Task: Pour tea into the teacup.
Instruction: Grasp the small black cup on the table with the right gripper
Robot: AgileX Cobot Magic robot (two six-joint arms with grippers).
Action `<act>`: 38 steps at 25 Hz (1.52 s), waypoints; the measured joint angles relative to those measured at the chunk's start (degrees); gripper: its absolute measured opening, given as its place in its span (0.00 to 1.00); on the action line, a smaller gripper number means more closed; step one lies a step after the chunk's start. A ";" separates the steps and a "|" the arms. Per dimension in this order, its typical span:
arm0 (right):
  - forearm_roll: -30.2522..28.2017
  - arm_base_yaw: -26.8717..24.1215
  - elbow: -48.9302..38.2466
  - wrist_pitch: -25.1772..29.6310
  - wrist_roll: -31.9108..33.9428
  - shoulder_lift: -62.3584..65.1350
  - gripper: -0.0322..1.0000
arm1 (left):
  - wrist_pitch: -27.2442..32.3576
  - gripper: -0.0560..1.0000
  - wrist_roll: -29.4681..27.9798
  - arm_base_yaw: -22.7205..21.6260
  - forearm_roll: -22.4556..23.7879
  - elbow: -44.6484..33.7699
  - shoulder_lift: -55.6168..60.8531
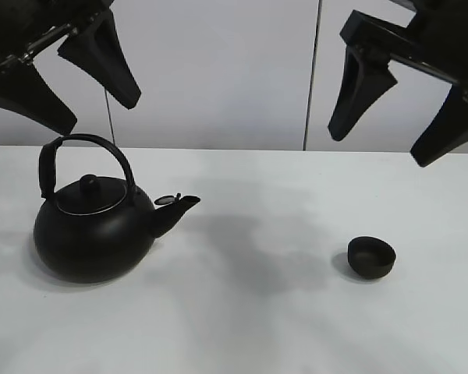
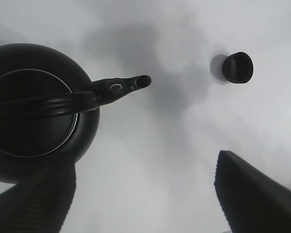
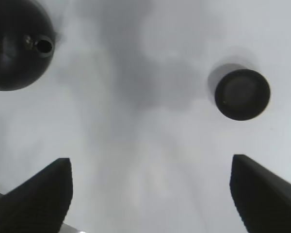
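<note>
Nearest the high camera hangs the left gripper point(image 1: 99, 113), raised above the kettle point(image 1: 93, 234), its jaws spread wide and holding nothing. Opposite it, the right gripper point(image 1: 378, 148) hangs at similar height over the right half of the table point(image 1: 257, 335), jaws likewise wide and empty. On the white table stand two items. Largest is the kettle: round, matte black, upright on the left side, lid seated, arched handle raised, spout point(image 1: 179, 206) pointing right. Smallest is the teacup point(image 1: 371, 258): dark, low, handleless, upright on the right side of the table, well apart from the kettle and clear of both grippers. From the right wrist view the teacup point(image 3: 242, 94) is seen from above; its interior is dark and any contents cannot be determined.
</note>
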State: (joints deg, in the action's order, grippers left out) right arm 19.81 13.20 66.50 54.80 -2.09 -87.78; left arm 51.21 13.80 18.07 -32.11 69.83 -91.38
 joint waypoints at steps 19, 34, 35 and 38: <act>-15.80 0.00 9.46 9.37 8.06 -10.28 0.62 | 0.00 0.59 0.00 0.00 0.00 0.00 0.00; -16.81 0.00 9.60 3.59 8.06 -20.49 0.62 | -0.02 0.59 0.00 0.00 0.00 0.00 0.00; -16.81 0.00 9.60 3.53 8.06 -21.13 0.61 | -0.02 0.59 0.00 0.00 0.00 0.00 0.00; -16.81 0.00 9.60 2.59 8.06 -22.34 0.61 | -0.02 0.59 0.00 0.00 0.00 0.00 0.00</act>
State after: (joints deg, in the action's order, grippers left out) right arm 3.01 13.20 76.10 57.39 5.97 -110.12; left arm 51.19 13.80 18.07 -32.11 69.83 -91.38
